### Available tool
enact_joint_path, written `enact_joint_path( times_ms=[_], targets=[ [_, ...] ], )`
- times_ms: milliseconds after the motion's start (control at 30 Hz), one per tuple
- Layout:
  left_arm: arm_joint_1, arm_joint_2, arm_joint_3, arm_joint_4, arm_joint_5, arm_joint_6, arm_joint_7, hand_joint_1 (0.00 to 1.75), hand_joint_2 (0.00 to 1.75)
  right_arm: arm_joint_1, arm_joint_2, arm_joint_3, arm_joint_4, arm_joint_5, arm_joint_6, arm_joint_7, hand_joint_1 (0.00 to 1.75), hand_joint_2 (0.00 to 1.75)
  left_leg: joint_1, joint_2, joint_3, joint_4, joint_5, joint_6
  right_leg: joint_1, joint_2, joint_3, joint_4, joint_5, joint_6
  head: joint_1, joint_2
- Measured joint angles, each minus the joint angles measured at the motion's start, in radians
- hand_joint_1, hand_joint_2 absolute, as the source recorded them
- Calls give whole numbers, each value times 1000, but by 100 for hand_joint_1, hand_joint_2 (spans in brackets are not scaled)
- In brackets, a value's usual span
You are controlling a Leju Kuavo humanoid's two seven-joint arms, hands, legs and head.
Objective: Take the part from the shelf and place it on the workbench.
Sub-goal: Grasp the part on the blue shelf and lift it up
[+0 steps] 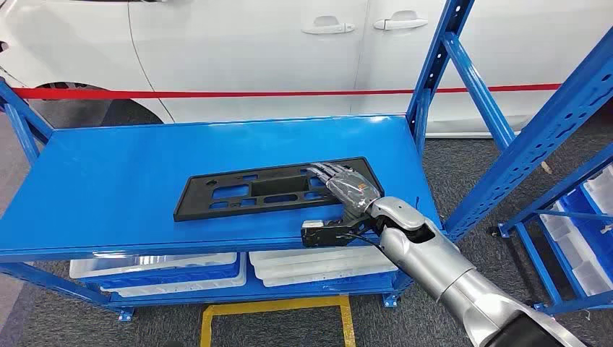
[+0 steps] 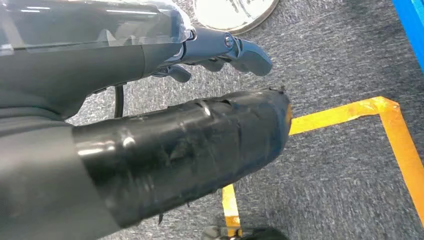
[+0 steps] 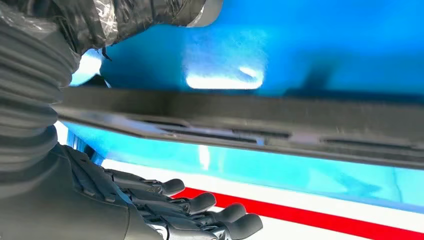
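The part (image 1: 246,191) is a flat black plastic panel with several cut-outs, lying on the blue shelf top (image 1: 130,159). My right hand (image 1: 347,189) reaches over the panel's right end with its fingers stretched out above it. In the right wrist view the panel (image 3: 300,125) runs edge-on between the taped thumb (image 3: 150,15) and the dark fingers (image 3: 200,205), with a gap between fingers and panel. My left hand (image 2: 200,145) hangs over the carpeted floor holding nothing, its fingers (image 2: 245,52) extended.
Blue rack uprights (image 1: 434,65) rise just right of the panel. White bins (image 1: 166,271) sit on the lower shelf level. A second blue rack (image 1: 578,217) stands at the right. Behind are a white car (image 1: 253,43) and red barrier tape (image 1: 217,93). Yellow tape (image 1: 275,307) marks the floor.
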Motion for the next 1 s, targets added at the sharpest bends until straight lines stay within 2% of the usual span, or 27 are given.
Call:
enact_joint_path(
  times_ms=[67, 100, 133, 200, 233, 333, 367, 433, 500, 533, 567, 600, 667, 700, 733, 800, 833, 900, 933, 1000],
  targets=[
    [1, 0, 0, 0, 0, 0, 0, 0, 0, 3, 0, -3, -2, 3, 0, 0, 0, 175, 0, 0, 10, -27, 28, 1, 0, 1, 0, 2, -1, 0, 0, 0],
    [2, 1, 0, 0, 0, 0, 1, 0, 0, 5, 0, -6, -6, 5, -1, 0, 0, 175, 0, 0, 29, -69, 60, 3, 1, 2, 1, 3, -3, 0, 0, 0],
    [3, 2, 0, 0, 0, 0, 1, 0, 0, 6, 0, -10, -10, 6, -1, -1, 0, 175, 0, 0, 61, -139, 98, 7, 1, 3, 2, 5, -5, 2, 0, 0],
    [2, 3, 0, 0, 0, 0, 1, 0, 0, 5, 0, -19, -16, 6, -3, -1, 0, 175, -3, -1, 118, -259, 142, 15, 4, 4, 2, 10, -9, 10, 0, 0],
    [2, 4, 0, 0, 0, 0, 1, 0, 0, 5, 0, -23, -19, 6, -3, -1, 0, 175, -5, -1, 131, -286, 147, 19, 6, 4, 2, 12, -10, 14, 1, 0],
    [1, 3, 0, 0, -1, 0, 1, 0, 0, 4, -1, -28, -27, 7, -3, -1, 0, 175, -6, -2, 135, -300, 149, 33, 5, 4, 1, 10, -10, 29, 1, 0],
    [1, 3, 0, 0, -1, 0, 1, 0, 0, 3, -1, -30, -29, 7, -3, -1, 0, 175, -4, -2, 137, -305, 152, 40, 4, 4, -3, 20, -20, 34, 2, 0],
    [1, 3, 0, 0, -1, 0, 1, 0, 0, 2, -2, -36, -32, 8, -1, -1, 0, 175, 0, 0, 140, -312, 157, 50, 2, 3, -37, 96, -67, 43, 3, 0],
    [1, 3, 0, 0, -1, 0, 1, 0, 0, 4, -4, -39, -30, 11, 3, -1, 0, 175, -1, 1, 138, -311, 157, 53, -1, 2, -99, 229, -126, 49, 4, 0],
    [2, 3, 0, 0, 0, 0, 0, 0, 0, 8, -4, -39, -27, 14, 5, -1, 0, 175, -2, 0, 138, -310, 156, 54, -2, 2, -121, 274, -137, 51, 3, 0],
    [1, 3, 0, 0, 0, 0, 0, 0, 0, 12, -4, -39, -24, 19, 4, -1, 0, 175, -2, 0, 138, -308, 156, 54, -3, 2, -127, 285, -129, 51, 3, 0],
    [1, 3, 0, 0, 0, 0, 0, 0, 0, 14, -4, -40, -20, 24, 3, -1, 0, 175, -2, -1, 138, -306, 155, 53, -4, 2, -114, 254, -103, 50, 4, 0],
    [1, 2, 0, 0, 0, 0, 0, 0, 0, 14, -4, -46, -10, 37, 0, -1, 0, 175, -3, -3, 139, -303, 152, 49, -2, 2, -47, 118, -37, 42, 4, 0],
    [1, 1, 0, 0, 0, 0, 0, 0, 0, 14, -4, -50, -4, 42, -2, -1, 0, 175, -4, -3, 138, -302, 151, 46, 0, 2, -20, 59, -18, 38, 3, 0],
    [1, 1, 0, 0, 0, 0, 1, 0, 0, 13, -4, -54, 2, 46, -3, -2, 0, 175, -5, -3, 137, -302, 151, 42, 3, 2, -3, 22, -9, 34, 3, 0],
    [1, 0, 0, 0, 0, 0, 1, 0, 0, 14, -4, -59, 14, 54, -7, -3, 0, 175, -7, -3, 136, -305, 153, 32, 8, 3, 2, 7, -9, 28, 3, 0],
    [1, 0, 0, 0, 0, 0, 1, 0, 0, 14, -5, -62, 20, 56, -9, -3, 0, 175, -7, -3, 135, -306, 152, 26, 5, 2, 4, 4, -7, 23, 3, 0],
    [1, 1, 0, 0, 0, 0, 1, 0, 0, 14, -5, -68, 29, 59, -12, -3, 0, 175, -7, -3, 125, -279, 130, 16, -1, 1, 8, -7, 0, 11, 3, 0],
    [1, 1, 0, 0, 0, 1, 1, 0, 0, 14, -4, -71, 32, 59, -13, -4, 0, 175, -6, -2, 105, -234, 103, 11, -4, 0, 10, -11, 3, 5, 2, 0],
    [1, 1, 0, 0, -1, 1, 1, 0, 0, 15, -3, -73, 40, 60, -14, -4, 0, 175, -5, -2, 43, -99, 38, 4, -2, 0, 9, -11, 3, 0, 1, 0]
  ],
)
